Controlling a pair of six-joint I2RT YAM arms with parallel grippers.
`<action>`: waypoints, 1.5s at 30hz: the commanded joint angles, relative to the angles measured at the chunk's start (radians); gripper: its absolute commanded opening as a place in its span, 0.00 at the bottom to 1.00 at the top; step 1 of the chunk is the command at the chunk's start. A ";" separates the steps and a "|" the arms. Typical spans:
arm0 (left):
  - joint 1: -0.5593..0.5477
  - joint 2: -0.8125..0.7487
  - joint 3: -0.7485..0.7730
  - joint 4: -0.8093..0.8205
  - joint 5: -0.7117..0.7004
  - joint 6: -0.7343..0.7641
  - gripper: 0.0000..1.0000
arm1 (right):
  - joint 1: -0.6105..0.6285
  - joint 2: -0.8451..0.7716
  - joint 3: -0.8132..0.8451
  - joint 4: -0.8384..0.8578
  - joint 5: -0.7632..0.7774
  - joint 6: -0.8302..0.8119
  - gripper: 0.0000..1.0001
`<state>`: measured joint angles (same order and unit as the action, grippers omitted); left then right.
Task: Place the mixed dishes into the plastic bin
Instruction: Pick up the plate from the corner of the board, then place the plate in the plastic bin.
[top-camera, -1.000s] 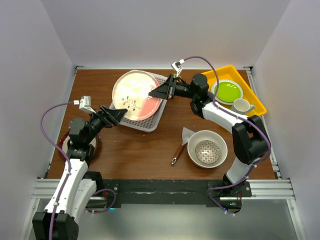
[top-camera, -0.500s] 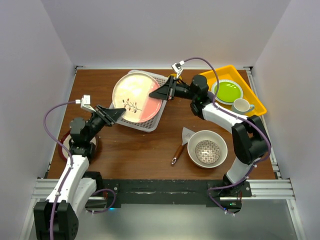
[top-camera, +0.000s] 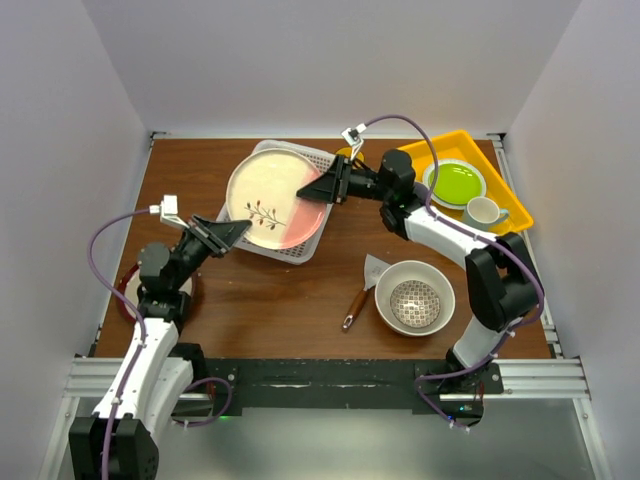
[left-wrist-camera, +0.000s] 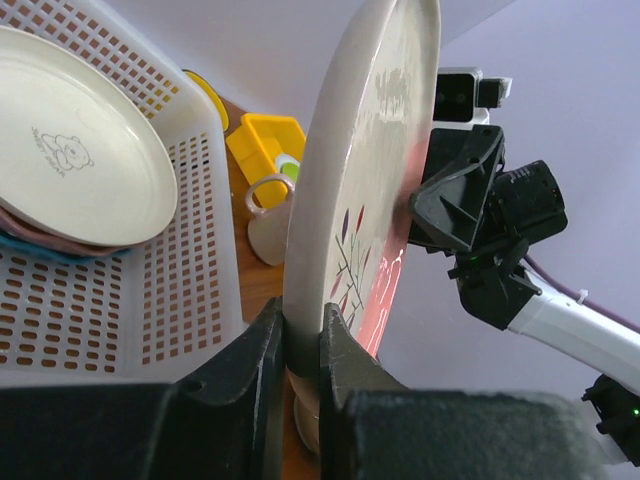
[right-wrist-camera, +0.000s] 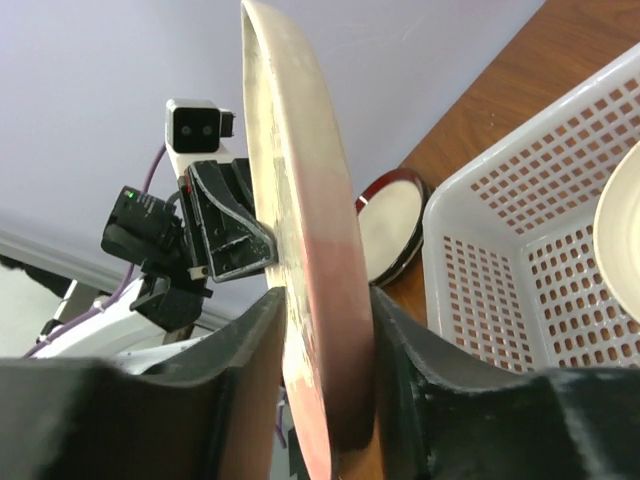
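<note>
A large cream and pink plate with a twig pattern hangs tilted over the white plastic bin. My left gripper is shut on its near-left rim; in the left wrist view the plate is pinched between the left gripper jaws. My right gripper straddles the opposite rim. In the right wrist view the right gripper jaws stand a little off the plate, open. A cream plate lies on others inside the bin.
A red-rimmed plate lies under the left arm. A large cream bowl holding a small patterned bowl sits front right, next to a spatula. The yellow tray at back right carries a lime-green plate and a mug.
My left gripper has closed on the plate's rim. My right gripper's jaws have widened around the opposite rim. The plate has shifted slightly toward the near side.
</note>
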<state>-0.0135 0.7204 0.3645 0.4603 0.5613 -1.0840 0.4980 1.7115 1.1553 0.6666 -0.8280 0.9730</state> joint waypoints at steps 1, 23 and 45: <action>-0.003 -0.055 0.005 0.138 -0.027 -0.051 0.00 | 0.014 -0.075 0.032 -0.044 0.001 -0.095 0.53; -0.002 0.007 0.040 0.187 -0.124 -0.133 0.00 | -0.101 -0.191 0.003 -0.199 0.079 -0.261 0.98; -0.108 0.375 0.367 -0.149 -0.435 -0.068 0.00 | -0.254 -0.285 -0.062 -0.144 0.063 -0.238 0.98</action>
<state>-0.0647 1.0508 0.6029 0.2352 0.2276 -1.1301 0.2543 1.4647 1.1000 0.4564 -0.7536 0.7250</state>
